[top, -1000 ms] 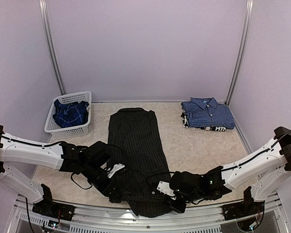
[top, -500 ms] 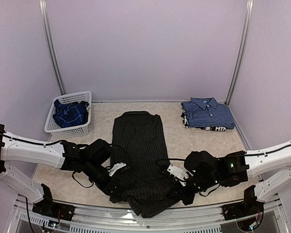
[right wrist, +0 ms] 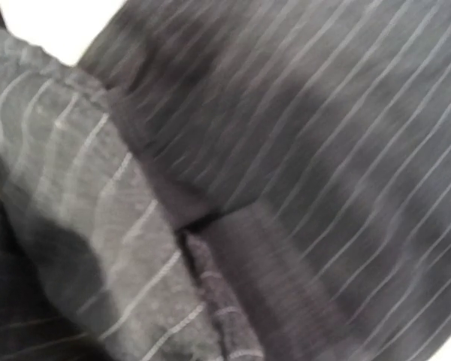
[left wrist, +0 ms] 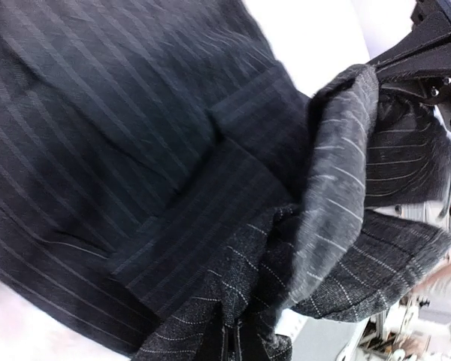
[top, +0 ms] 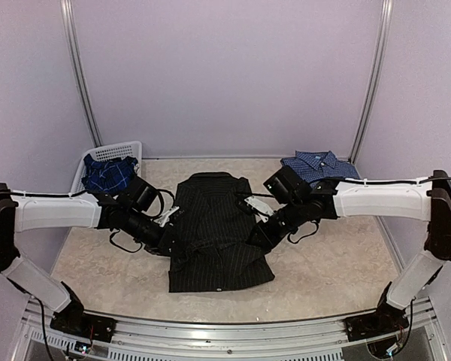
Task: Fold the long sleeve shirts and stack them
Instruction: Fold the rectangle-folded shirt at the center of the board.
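Observation:
The black pinstriped shirt (top: 219,252) lies in the middle of the table, its lower half doubled over toward the collar. My left gripper (top: 170,235) is shut on the shirt's left edge, and my right gripper (top: 257,232) is shut on its right edge. Both hold the fabric just above the shirt's middle. In both wrist views bunched pinstriped cloth (left wrist: 308,226) (right wrist: 135,248) covers the fingertips. The blue-and-white checked shirt (top: 323,171) lies folded at the back right. The darker blue plaid shirt (top: 109,174) sits crumpled in the basket.
The white lattice basket (top: 117,150) stands at the back left by the wall. The right arm (top: 376,197) stretches over the table in front of the folded checked shirt. A metal rail (top: 210,342) runs along the near edge.
Both grippers have carried the shirt's near hem from the front edge back toward the collar, doubling the shirt over. The arms have stretched out farther over the table.

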Tool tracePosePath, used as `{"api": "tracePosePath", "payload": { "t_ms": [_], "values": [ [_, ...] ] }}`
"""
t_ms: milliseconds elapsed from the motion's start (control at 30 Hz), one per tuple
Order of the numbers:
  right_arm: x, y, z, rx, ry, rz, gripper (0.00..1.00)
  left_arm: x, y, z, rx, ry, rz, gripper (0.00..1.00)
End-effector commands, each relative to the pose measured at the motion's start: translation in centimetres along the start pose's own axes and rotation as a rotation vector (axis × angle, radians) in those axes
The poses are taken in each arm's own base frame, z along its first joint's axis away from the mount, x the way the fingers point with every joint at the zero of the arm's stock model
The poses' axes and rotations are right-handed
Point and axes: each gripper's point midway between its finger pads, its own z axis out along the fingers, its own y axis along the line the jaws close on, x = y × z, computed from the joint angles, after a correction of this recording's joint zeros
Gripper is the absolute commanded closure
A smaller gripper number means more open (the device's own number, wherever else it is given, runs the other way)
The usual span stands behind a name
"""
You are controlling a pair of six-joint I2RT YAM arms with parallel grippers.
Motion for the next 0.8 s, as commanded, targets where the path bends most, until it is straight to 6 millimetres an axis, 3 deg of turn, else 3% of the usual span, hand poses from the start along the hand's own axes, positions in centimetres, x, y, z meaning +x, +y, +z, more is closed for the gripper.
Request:
{"api": "tracePosePath", "payload": {
  "t_ms": [0,233,367,500,767],
  "values": [
    [-1.9,-3.4,1.3,-0.019,0.048,-0.027,1.0,-2.9,2.2,-0.5,-0.032,-0.059,-0.023,1.0],
    [-4.3,-8.5,4.7,-0.031,0.092,0.007,1.0,-5.6,5.8,0.8,-0.119,-0.078,-0.062,1.0],
    [-5.4,-9.8,6.1,-0.048,0.101,-0.003,1.0,-6.0,7.1,1.5,-0.139,-0.059,-0.075,1.0],
    [-5.6,-11.0,7.2,-0.04,0.128,-0.007,0.99,-6.9,7.8,1.0,-0.15,-0.076,-0.082,1.0],
    [-7.2,-11.8,7.4,-0.038,0.108,-0.017,0.96,-7.8,8.6,0.1,-0.154,-0.108,-0.097,1.0]
  ]
}}
